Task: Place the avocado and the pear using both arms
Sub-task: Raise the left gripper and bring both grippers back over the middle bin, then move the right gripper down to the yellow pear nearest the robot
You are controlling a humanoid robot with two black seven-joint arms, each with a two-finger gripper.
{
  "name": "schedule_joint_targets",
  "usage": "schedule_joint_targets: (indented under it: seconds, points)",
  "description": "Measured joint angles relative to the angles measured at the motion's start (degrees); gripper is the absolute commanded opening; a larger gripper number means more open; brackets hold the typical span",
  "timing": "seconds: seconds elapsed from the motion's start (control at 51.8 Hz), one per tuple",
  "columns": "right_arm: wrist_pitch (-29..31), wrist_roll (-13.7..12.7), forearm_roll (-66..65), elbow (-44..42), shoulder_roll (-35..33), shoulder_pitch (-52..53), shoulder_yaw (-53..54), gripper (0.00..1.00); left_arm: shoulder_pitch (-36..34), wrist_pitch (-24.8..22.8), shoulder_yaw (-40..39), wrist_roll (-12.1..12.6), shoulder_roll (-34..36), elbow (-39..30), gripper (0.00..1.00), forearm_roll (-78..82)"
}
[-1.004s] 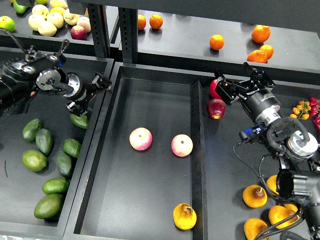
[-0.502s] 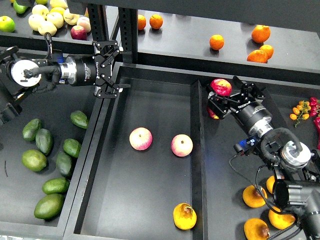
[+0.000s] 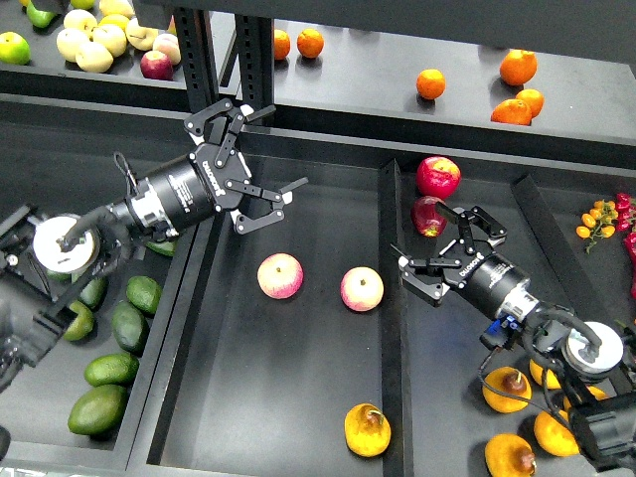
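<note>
1. Where the left bin holds the avocados, nearest specimen avocado (image 3: 98, 409): smooth, dark green, egg-shaped, long axis running lower-left to upper-right, at bin's front edge among similar fruit.
2. Pear (image 3: 367, 430): golden yellow-orange, squat, brown stem end facing up and right; at the front of the centre tray (image 3: 298, 397), near its right wall.
3. Left gripper (image 3: 260, 161): fingers spread wide, empty, above the tray's rear left.
4. Right gripper (image 3: 443, 251): fingers apart, empty, just beside a red apple (image 3: 428, 214).
5. Two pink-yellow apples (image 3: 280, 275) mid-tray.
</note>
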Motion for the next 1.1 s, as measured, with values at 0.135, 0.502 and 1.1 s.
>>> schedule_joint_targets:
  seconds: [0.135,0.502,1.1]
  points:
    - [2.2,0.0,-1.6,1.5,-3.9,0.3,-3.2,0.99,5.4,0.0,-4.9,0.0,-4.3,-2.1,0.98,0.0]
    - [4.1,0.0,-10.1,5.3,-9.2,1.9,-6.7,0.99,17.0,0.0,-12.0,0.0,-9.2,-5.9,0.99,-0.1]
    - [6.2,0.0,-21.8,2.6,-8.9,13.3,-32.9,0.99,22.1,0.0,-8.7,0.0,-9.2,-5.9,0.99,-0.2]
